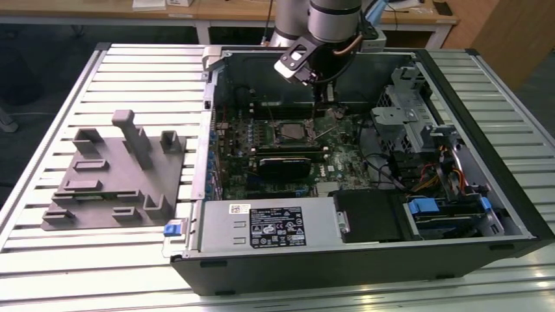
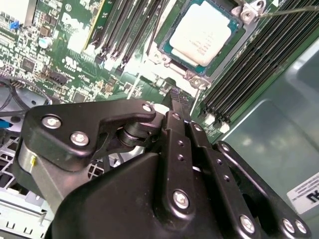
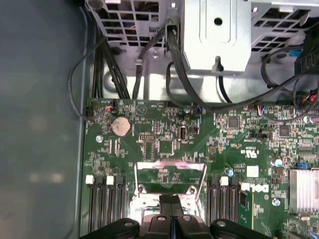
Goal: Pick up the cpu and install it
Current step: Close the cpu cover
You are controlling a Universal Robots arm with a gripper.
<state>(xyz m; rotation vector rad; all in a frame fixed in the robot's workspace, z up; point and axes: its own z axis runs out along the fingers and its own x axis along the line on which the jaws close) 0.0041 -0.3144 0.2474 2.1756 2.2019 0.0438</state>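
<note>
The cpu (image 2: 202, 35), a small square chip with a pale silvery top, lies flat in its metal-framed socket (image 2: 192, 74) on the green motherboard. My gripper (image 2: 173, 95) hangs a little above the board, just beside the socket, and is apart from the chip. Its two black fingers are pressed together with nothing between them. In the first wrist view the gripper (image 3: 171, 200) sits by the socket's raised metal frame (image 3: 169, 172). In the exterior view the gripper (image 1: 329, 103) is inside the open computer case, behind the socket (image 1: 286, 134).
Black memory slots (image 2: 249, 64) flank the socket. A drive cage (image 1: 407, 110) and loose cables (image 3: 169, 74) fill the case's right side, with the power supply (image 1: 277, 224) in front. The grey plastic fixture (image 1: 113, 175) with upright posts stands on the slatted table at the exterior view's left.
</note>
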